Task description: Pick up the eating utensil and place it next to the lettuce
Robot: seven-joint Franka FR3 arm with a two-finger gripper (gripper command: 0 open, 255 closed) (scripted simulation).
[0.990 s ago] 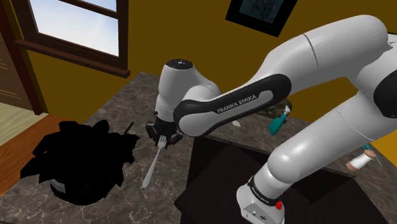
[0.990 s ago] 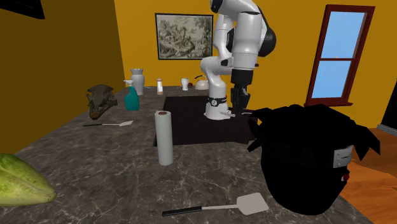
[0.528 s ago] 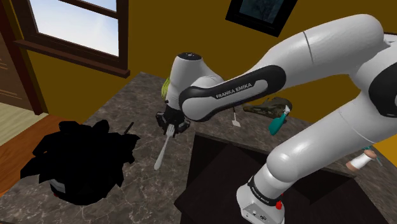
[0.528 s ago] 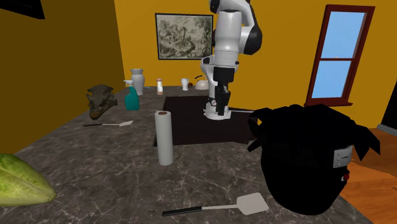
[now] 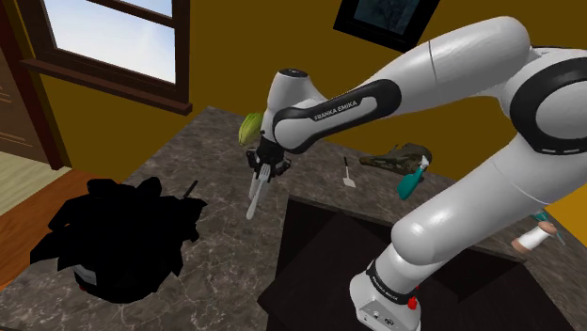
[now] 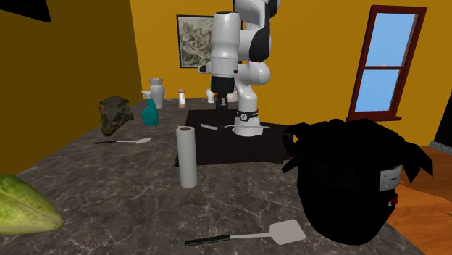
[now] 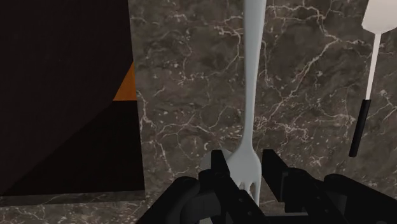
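Bright and even in both wide views, blue daylight in the window point(image 5: 113, 28), soft shine along the white arm point(image 5: 461, 75), greyer underneath, dimmer over the stone counter point(image 7: 191, 95).

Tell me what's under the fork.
Under the fork, which the gripper holds clear of the surface, lies dark marbled counter. A spatula lies beside it, not beneath. The fingers cover the counter below the tines.

The wrist view's edge cuts off the pale grey fork point(image 7: 249, 95) and the white black-handled spatula point(image 7: 383, 18).
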